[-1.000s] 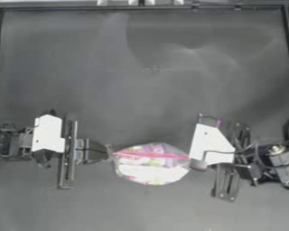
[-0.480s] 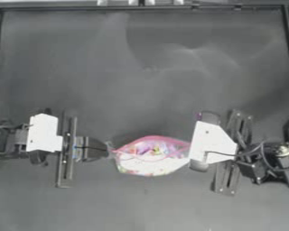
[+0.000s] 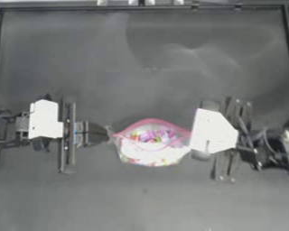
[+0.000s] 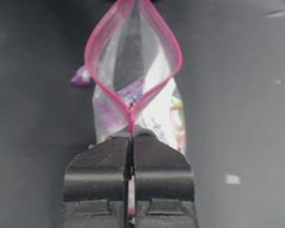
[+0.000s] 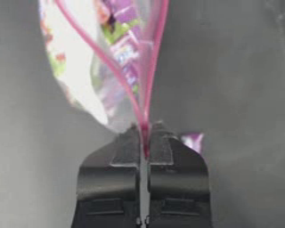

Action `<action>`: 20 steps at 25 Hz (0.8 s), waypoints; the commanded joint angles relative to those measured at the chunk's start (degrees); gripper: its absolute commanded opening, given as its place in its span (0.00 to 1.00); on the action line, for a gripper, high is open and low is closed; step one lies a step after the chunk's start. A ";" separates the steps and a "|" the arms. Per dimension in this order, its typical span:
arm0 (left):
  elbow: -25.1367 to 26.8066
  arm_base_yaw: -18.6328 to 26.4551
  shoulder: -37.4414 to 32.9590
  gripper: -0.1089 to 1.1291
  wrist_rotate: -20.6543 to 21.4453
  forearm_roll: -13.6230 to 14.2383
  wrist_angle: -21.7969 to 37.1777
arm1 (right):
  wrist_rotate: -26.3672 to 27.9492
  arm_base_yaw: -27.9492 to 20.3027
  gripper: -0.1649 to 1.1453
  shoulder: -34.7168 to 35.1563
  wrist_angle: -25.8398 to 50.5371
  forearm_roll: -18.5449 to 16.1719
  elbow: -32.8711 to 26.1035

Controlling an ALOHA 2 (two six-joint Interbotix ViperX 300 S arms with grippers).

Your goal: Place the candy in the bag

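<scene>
The bag (image 3: 148, 149) is a clear zip bag with a pink seal strip and colourful sweets inside, held between the two arms at the table's near middle. My left gripper (image 3: 112, 134) is shut on the left end of the strip (image 4: 132, 116). My right gripper (image 3: 187, 135) is shut on the strip's right end (image 5: 145, 127). The strip bows into an open loop, so the bag's mouth gapes. The candy (image 4: 80, 76), a small purple piece, lies on the table beside the bag, close to the right gripper's jaws (image 5: 192, 141). It is hidden in the top view.
The dark table (image 3: 147, 58) stretches back to a raised frame along its far edge and sides. The left arm's white housing (image 3: 43, 119) and the right arm's white housing (image 3: 212, 131) flank the bag.
Both grippers and the bag have shifted toward the far side of the table. The seal strip has spread from a nearly flat line into an open loop.
</scene>
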 commanded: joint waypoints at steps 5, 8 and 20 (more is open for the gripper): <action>-1.14 1.93 -0.44 0.14 0.88 0.26 0.00 | -1.85 -2.55 0.16 -1.67 -3.08 0.88 0.70; -1.14 1.93 0.62 0.14 0.79 0.26 0.09 | -1.85 -2.72 0.16 -1.67 -3.96 0.88 1.76; -1.76 1.93 4.39 0.14 0.44 0.09 0.00 | -1.67 -3.69 0.16 -0.62 -9.23 1.32 4.57</action>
